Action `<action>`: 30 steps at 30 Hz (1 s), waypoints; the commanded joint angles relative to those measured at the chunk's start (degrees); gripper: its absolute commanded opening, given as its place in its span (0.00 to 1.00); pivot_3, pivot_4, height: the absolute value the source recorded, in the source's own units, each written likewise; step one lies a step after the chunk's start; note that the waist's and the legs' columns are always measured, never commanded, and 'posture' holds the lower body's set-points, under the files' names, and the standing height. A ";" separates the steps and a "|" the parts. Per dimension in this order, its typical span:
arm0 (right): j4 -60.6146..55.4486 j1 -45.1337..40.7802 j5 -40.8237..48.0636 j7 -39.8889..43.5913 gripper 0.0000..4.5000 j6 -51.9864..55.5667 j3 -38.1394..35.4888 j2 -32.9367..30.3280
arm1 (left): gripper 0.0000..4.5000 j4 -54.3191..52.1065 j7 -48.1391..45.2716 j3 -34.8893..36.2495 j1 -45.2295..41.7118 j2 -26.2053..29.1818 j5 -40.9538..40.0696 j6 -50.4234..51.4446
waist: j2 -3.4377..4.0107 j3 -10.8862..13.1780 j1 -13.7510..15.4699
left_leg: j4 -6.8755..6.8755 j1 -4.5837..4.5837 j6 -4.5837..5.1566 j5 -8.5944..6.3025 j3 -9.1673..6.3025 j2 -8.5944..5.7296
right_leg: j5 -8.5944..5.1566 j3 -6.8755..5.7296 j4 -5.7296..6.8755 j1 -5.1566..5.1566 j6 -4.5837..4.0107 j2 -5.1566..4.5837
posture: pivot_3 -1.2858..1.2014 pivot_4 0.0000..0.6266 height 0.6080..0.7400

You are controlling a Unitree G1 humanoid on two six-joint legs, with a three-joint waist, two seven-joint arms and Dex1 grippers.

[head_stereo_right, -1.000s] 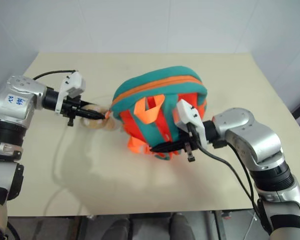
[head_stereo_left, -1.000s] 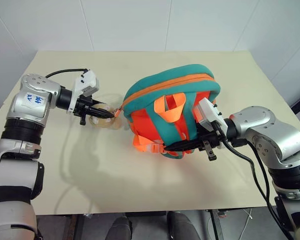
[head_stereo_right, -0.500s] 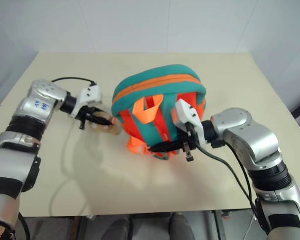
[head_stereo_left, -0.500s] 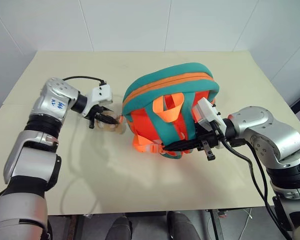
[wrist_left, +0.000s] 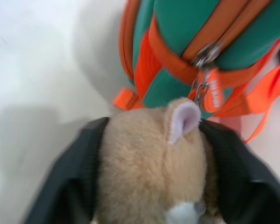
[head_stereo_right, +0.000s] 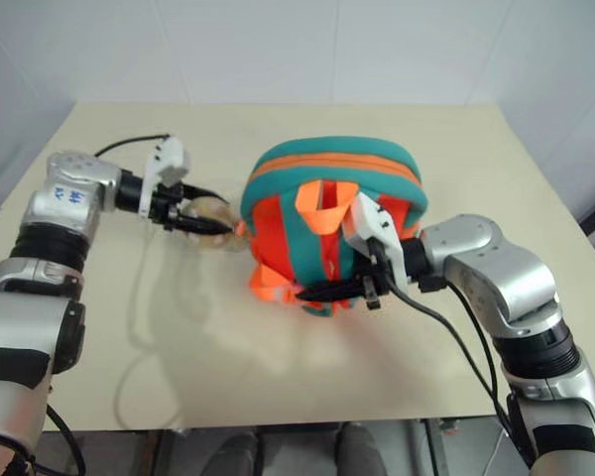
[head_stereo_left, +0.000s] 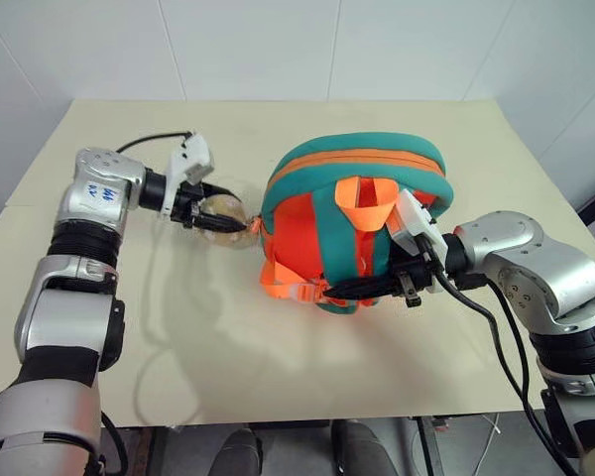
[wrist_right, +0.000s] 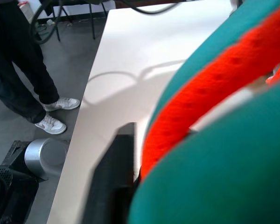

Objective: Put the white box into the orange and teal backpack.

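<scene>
The orange and teal backpack (head_stereo_left: 352, 188) stands upright in the middle of the table, straps facing me and the zipper (wrist_left: 203, 86) drawn closed. A tan plush animal (head_stereo_left: 221, 211) hangs off its left side. My left gripper (head_stereo_left: 228, 220) reaches in from the left. It is open, with its black fingers (wrist_left: 70, 186) spread on either side of the plush (wrist_left: 154, 163). My right gripper (head_stereo_left: 337, 291) lies against the bag's lower back edge, by the teal strap and orange webbing (wrist_right: 200, 107). The white box is out of view.
The beige table (head_stereo_left: 278, 367) has open surface in front of and behind the bag, and white walls stand behind it. On the floor beside the table are a person's legs with white shoes (wrist_right: 51, 121) and a metal cylinder (wrist_right: 44, 156).
The backpack has turned and shifted a little to the right. My left gripper has followed the plush and now spreads wider around it. The right hand has stayed in place.
</scene>
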 commanded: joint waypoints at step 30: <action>19.58 15.89 -4.70 3.23 0.99 -12.22 -23.93 -24.59 | 1.00 -33.33 8.64 35.69 38.48 16.82 -26.36 18.08 | 0.04 0.02 0.03 | 0.04 0.22 0.35 -0.27 0.32 0.09 | 0.07 0.10 -0.02 0.10 -0.12 -0.01 | 0.52 0.24 1.00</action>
